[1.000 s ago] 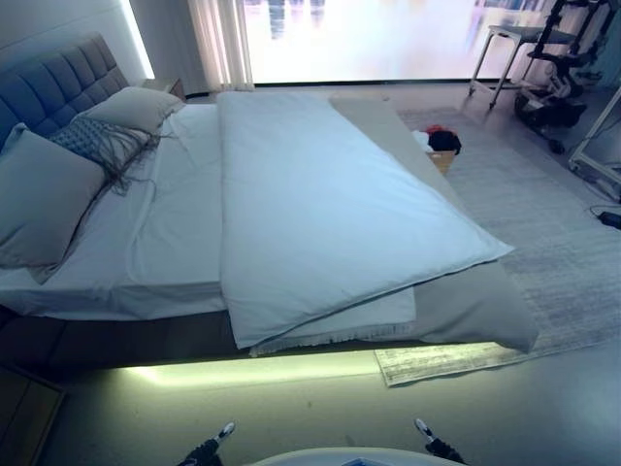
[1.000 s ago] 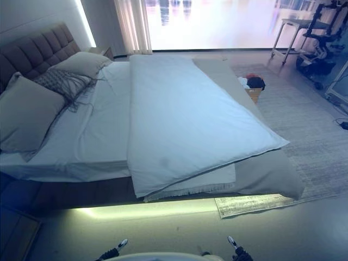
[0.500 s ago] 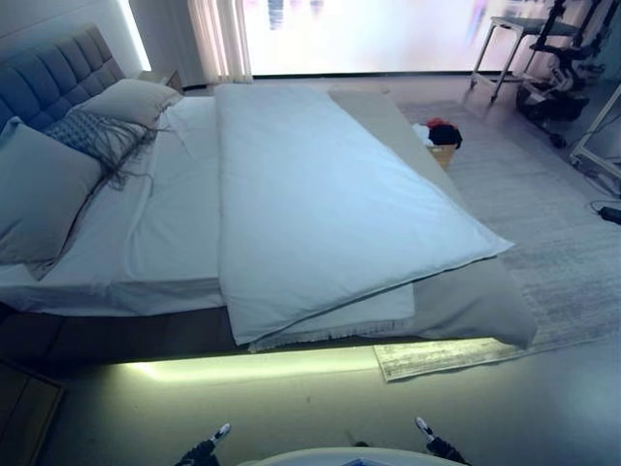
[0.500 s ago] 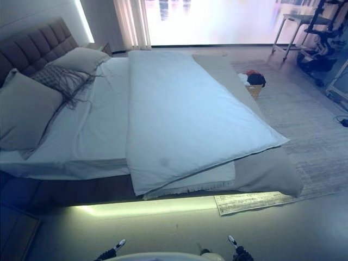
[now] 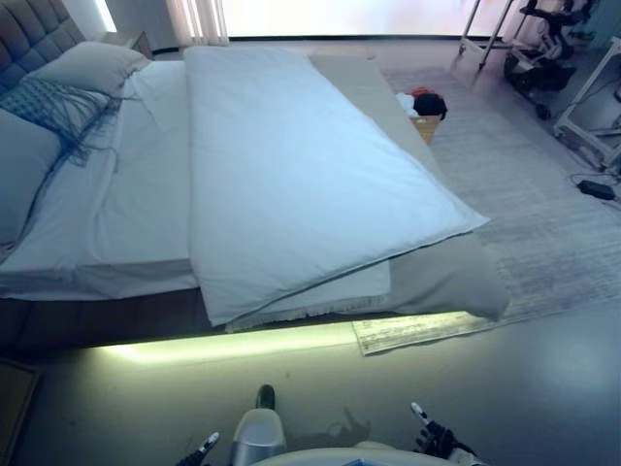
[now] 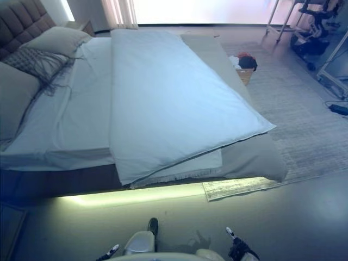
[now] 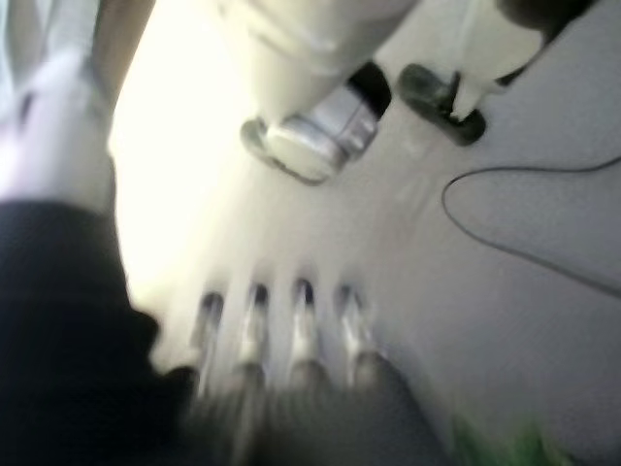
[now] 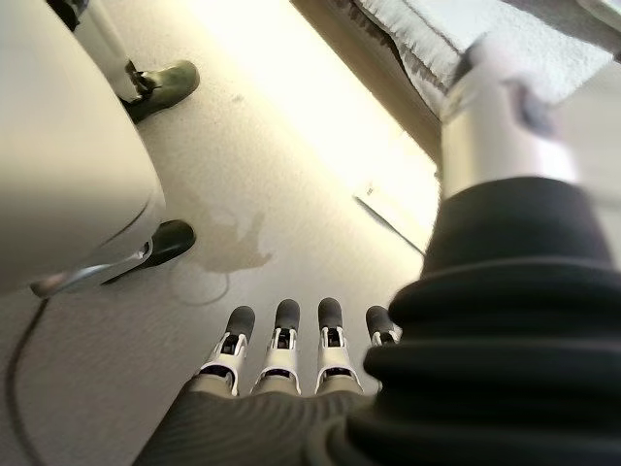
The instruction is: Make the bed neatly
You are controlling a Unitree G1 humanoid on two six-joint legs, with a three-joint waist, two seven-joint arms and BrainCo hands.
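Whole head view tipped downward and drawn nearer over the last second, so a camera move rather than any shift of the bedding: headboard (image 6: 22,19) now cropped at 10 o'clock, window nearly gone at 12, more floor (image 5: 543,388) in sight at 6. Bed (image 5: 92,335) filling the upper and middle picture, lit strip glowing under its near side. Pale duvet (image 5: 301,175) lying as before, folded over the foot half, skewed, one corner jutting toward 4 o'clock over a grey blanket (image 5: 451,282), with a fringed edge peeking out beneath at 6. White sheet (image 5: 116,204) bare at 9 o'clock, pillows (image 6: 54,39) and a tasselled cushion (image 6: 35,62) heaped toward 10. Rug (image 5: 524,194) stretching away at 3, a small basket (image 5: 421,105) of clothes just beside the bed's far corner near 1. Judged from this: approach only, nothing straightened yet, duvet yet to be drawn up toward the pillows and squared. Left hand (image 7: 281,335) and right hand (image 8: 291,354) both held well above the floor, well apart from the bedding, fingers (image 8: 328,330) straight and released, grasping nothing. No brand, label or legible writing anywhere in sight.
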